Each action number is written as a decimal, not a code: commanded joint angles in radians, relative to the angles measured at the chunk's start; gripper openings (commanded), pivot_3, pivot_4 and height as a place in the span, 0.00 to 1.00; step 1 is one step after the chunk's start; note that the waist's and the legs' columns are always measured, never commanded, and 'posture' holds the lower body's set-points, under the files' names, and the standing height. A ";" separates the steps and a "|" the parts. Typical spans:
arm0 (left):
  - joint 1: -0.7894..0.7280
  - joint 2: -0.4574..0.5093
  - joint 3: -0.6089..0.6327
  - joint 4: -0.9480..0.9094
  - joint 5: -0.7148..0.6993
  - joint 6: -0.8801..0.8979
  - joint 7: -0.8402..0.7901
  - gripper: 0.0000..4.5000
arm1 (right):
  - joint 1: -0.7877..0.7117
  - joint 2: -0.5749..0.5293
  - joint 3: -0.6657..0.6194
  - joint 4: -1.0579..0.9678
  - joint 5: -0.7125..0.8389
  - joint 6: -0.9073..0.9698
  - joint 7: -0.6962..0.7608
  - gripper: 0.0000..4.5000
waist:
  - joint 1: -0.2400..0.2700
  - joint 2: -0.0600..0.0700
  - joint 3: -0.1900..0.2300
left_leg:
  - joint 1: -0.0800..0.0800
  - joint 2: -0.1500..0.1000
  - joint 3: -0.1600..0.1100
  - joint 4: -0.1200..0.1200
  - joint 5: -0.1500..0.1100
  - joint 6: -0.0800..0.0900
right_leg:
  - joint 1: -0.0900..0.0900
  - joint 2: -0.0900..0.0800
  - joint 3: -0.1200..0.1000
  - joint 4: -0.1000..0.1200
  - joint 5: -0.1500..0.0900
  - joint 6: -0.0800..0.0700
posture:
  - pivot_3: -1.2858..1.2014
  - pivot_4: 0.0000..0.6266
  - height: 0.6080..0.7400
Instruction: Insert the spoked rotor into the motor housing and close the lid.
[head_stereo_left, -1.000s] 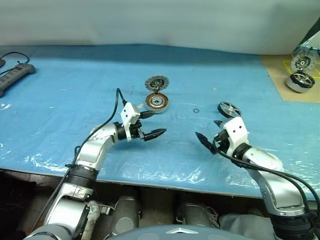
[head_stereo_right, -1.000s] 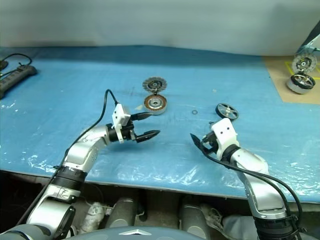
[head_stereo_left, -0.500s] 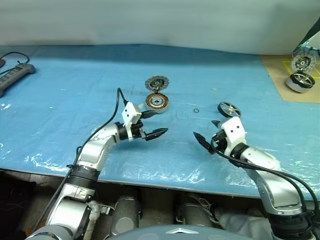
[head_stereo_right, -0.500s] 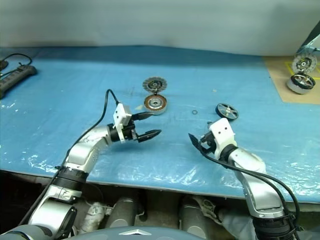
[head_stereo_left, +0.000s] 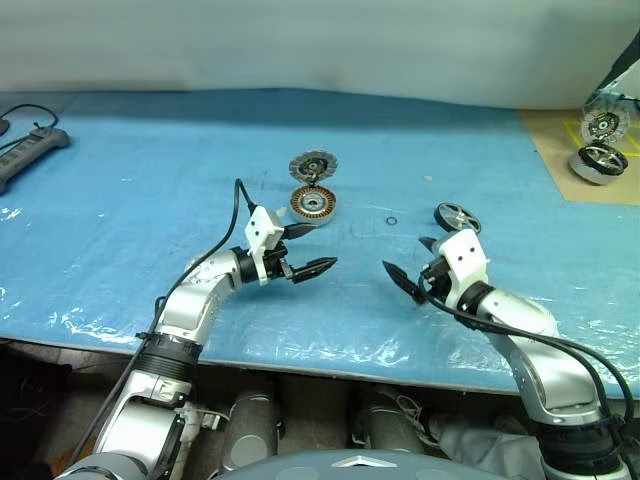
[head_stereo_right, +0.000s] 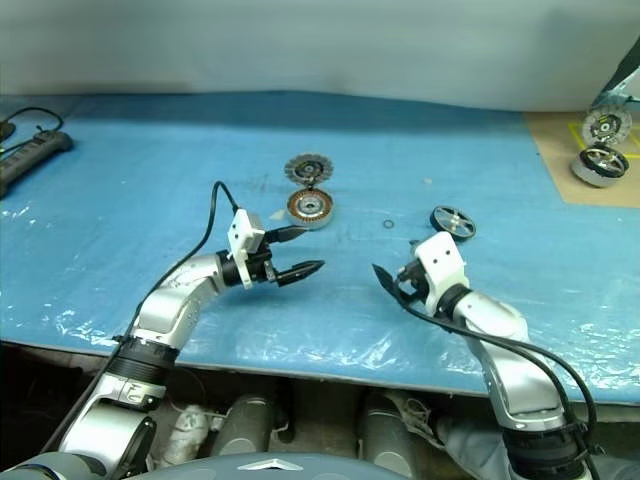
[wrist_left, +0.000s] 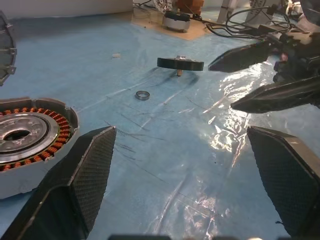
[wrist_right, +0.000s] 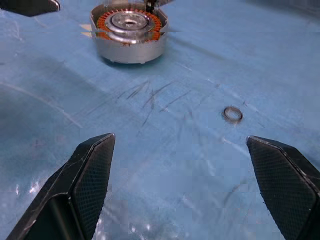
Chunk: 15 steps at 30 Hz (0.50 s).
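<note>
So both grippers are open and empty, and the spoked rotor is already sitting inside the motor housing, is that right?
Not quite. Both the left gripper and the right gripper are open and empty, but the spoked rotor lies alone on the blue sheet, apart from the motor housing. The left eye view shows this.

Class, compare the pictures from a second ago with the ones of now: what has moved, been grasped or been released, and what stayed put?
Nothing was grasped or released. The right gripper crept slightly up the picture, jaws open and empty. The left gripper stayed in place, open. The spoked rotor, motor housing, lid and small ring lie where they were on the blue table cover.
</note>
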 joint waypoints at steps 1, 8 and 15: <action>-0.046 0.003 0.035 0.034 0.004 -0.052 0.009 1.00 | -0.055 -0.026 -0.018 0.007 0.013 -0.005 0.019 0.99 | 0.001 0.000 0.000 | 0.000 0.000 0.000 0.000 0.000 0.000 | 0.000 0.000 0.000 0.000 0.000 0.000 | 0.52 0.24 1.00; -0.085 0.036 0.085 0.140 0.011 -0.102 0.014 1.00 | -0.260 -0.052 0.131 0.165 -0.081 -0.055 0.073 0.99 | -0.007 0.000 0.000 | -0.001 0.000 0.000 0.000 0.000 0.000 | -0.001 0.000 0.000 0.001 0.000 0.000 | 0.52 0.24 1.00; -0.033 0.063 0.119 0.178 0.021 -0.143 0.037 1.00 | -0.734 0.096 0.327 0.708 -0.177 -0.212 0.203 0.99 | -0.025 0.000 0.000 | -0.002 0.001 0.001 0.005 0.001 0.000 | -0.004 0.000 0.000 0.010 -0.001 -0.003 | 0.52 0.24 1.00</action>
